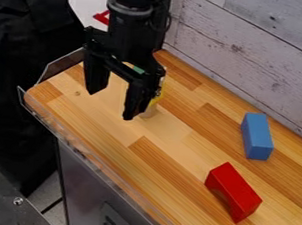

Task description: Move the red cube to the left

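Your gripper (114, 103) hangs wide open and empty, with the red arch block (237, 188) on the wooden counter (166, 158) at four o'clock from it. Expect something light, stiff and perhaps slick; pinch across its narrow width near the middle.

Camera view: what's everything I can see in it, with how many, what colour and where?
Red block: one, red, on the counter, lower right
Blue block: one, blue, on the counter, near the wall
Yellow thing: one, yellow, partly hidden behind the hand
Counter: one, light and darker brown wood, across the middle
Wall: one, pale grey boards, upper right
Cabinet: one, grey, under the counter
Black cloth: black, left of the counter; can't tell how many pieces
Arm: one, black, from the top edge
Hand: one, black, over the counter's far left part, fingers apart
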`<state>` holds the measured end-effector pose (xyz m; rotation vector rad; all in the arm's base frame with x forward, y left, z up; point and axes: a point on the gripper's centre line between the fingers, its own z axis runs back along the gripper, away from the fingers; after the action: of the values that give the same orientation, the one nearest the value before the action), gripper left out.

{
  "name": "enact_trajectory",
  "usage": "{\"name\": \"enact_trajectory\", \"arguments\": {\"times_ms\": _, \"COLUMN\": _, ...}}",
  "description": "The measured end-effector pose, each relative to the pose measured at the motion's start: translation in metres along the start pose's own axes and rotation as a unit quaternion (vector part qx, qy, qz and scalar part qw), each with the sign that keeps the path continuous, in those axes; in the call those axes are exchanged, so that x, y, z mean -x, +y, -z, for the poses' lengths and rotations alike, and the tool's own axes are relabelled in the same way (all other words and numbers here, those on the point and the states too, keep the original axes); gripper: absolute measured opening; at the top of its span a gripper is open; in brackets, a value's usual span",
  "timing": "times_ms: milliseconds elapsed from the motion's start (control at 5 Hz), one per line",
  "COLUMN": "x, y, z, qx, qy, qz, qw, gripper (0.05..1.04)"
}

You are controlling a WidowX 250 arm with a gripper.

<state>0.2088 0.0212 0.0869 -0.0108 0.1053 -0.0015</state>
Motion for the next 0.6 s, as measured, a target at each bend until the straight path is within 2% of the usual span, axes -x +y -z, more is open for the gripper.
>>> {"name": "enact_trajectory", "arguments": {"times_ms": 200, "x": 0.003, "y": -0.001, "z": 0.006, "qx": 0.003, "qy": 0.014, "qz": -0.002, "qw": 0.9999, "gripper": 0.999}}
{"name": "enact_trajectory", "arguments": {"times_ms": 400, "x": -0.010, "y": -0.017, "z": 0.019, "qx": 0.024, "qy": -0.004, "qz": -0.007, "qw": 0.9997, "gripper": 0.999}}
{"name": "enact_trajectory", "arguments": {"times_ms": 600, "x": -0.018, "y": -0.034, "z": 0.025, "qx": 0.032, "qy": -0.035, "qz": 0.005, "qw": 0.9989, "gripper": 0.999}}
